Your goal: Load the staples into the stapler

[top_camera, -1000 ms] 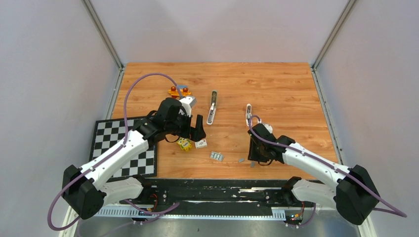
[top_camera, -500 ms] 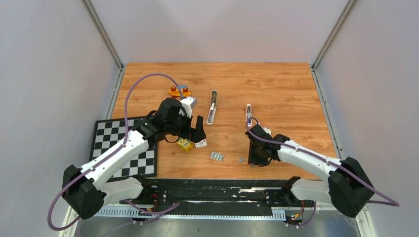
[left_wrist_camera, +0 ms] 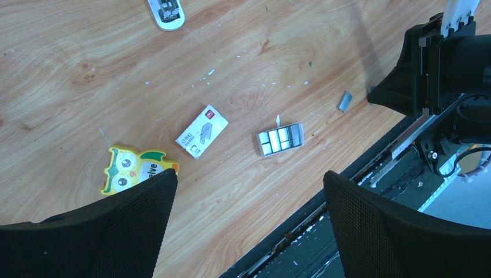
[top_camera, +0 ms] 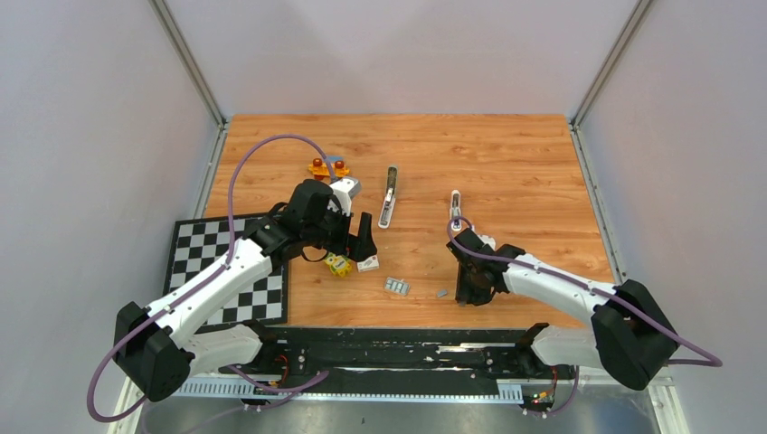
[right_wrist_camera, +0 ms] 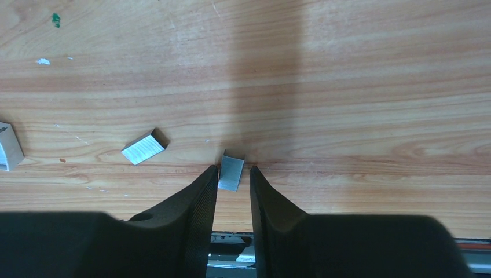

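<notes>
Right gripper (right_wrist_camera: 233,171) jaws nearly closed, straddling a short staple strip (right_wrist_camera: 231,174): one finger touches it, with a sliver of gap at the other. The table (right_wrist_camera: 347,69) edge lies just at 6 o'clock, open wood toward 12. Left gripper (left_wrist_camera: 249,176) jaws wide, holding nothing, above a staple block (left_wrist_camera: 279,139)

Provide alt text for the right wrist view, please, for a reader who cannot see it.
Black fingers of the right gripper flank a small silver staple strip on the wooden table, nearly pinching it; contact is unclear. A second staple piece lies apart to its left.
</notes>
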You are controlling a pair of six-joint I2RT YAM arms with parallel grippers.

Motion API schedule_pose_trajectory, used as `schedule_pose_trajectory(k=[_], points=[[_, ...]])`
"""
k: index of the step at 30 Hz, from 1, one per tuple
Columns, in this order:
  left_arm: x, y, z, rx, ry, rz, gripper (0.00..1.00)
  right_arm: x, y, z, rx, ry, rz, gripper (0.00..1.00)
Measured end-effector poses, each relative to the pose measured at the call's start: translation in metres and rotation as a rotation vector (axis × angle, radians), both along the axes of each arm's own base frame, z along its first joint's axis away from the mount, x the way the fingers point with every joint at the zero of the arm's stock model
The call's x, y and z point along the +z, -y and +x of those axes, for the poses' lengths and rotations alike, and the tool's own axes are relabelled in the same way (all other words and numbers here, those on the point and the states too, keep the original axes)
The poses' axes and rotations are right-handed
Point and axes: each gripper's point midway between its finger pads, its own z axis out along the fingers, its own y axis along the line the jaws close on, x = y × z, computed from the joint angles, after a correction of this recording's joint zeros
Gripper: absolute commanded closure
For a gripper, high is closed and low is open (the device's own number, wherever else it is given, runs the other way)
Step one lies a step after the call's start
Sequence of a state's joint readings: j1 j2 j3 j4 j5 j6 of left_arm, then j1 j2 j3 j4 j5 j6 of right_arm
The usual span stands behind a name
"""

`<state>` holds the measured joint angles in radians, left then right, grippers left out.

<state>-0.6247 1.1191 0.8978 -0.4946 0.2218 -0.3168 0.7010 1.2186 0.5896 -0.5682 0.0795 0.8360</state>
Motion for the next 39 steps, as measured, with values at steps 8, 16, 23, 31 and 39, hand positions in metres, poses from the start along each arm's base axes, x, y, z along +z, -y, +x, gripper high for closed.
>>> schedule_pose_trajectory(k=[8, 16, 23, 31, 39], points=[[0.0, 0.0, 0.0, -0.003, 0.002, 0.004, 0.03, -0.001, 0.001, 0.001, 0.006, 0.002, -0.012, 0.81], [-0.002, -0.002, -0.001, -0.005, 0.002, 0.017, 0.03, 0.001, 0.003, 0.011, 0.056, 0.031, -0.05, 0.82], [-0.002, -0.002, 0.0, -0.003, 0.001, 0.012, 0.03, 0.015, 0.008, 0.061, 0.107, 0.099, -0.107, 0.82], [-0.011, 0.007, 0.001, 0.025, -0.033, -0.045, 0.03, 0.054, 0.011, 0.155, 0.126, 0.264, -0.098, 0.82], [-0.026, 0.013, 0.004, 0.037, -0.08, -0.05, 0.03, 0.051, 0.011, 0.195, 0.189, 0.273, -0.086, 0.82]])
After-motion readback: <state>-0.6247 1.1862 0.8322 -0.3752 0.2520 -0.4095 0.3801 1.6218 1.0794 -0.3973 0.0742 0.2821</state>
